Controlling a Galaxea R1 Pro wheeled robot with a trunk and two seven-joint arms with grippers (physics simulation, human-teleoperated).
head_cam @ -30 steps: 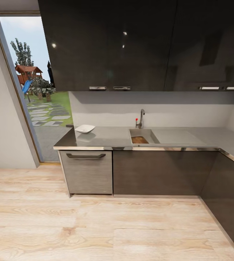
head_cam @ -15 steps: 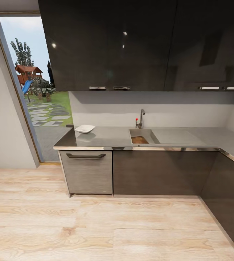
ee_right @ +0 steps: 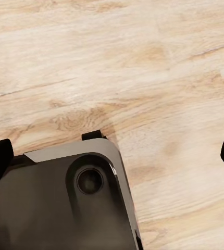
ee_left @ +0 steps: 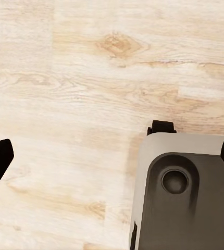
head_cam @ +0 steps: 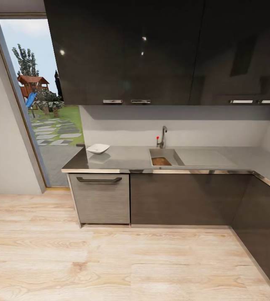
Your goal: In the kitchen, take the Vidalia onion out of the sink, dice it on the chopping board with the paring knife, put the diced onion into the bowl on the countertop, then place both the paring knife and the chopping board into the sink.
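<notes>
Head view: sink [head_cam: 166, 157], holding board [head_cam: 161, 161], sits mid-countertop [head_cam: 122, 161] well ahead of you, bowl [head_cam: 98, 148] near its left end; both grippers, left [ee_left: 112, 156] and right [ee_right: 112, 153], hang spread, empty, over floor [head_cam: 109, 259].

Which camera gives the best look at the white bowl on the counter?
The head view: the bowl sits in full sight near the left end of the counter, left of the sink. Both wrist views look down at the wooden floor and part of the robot's base.
</notes>
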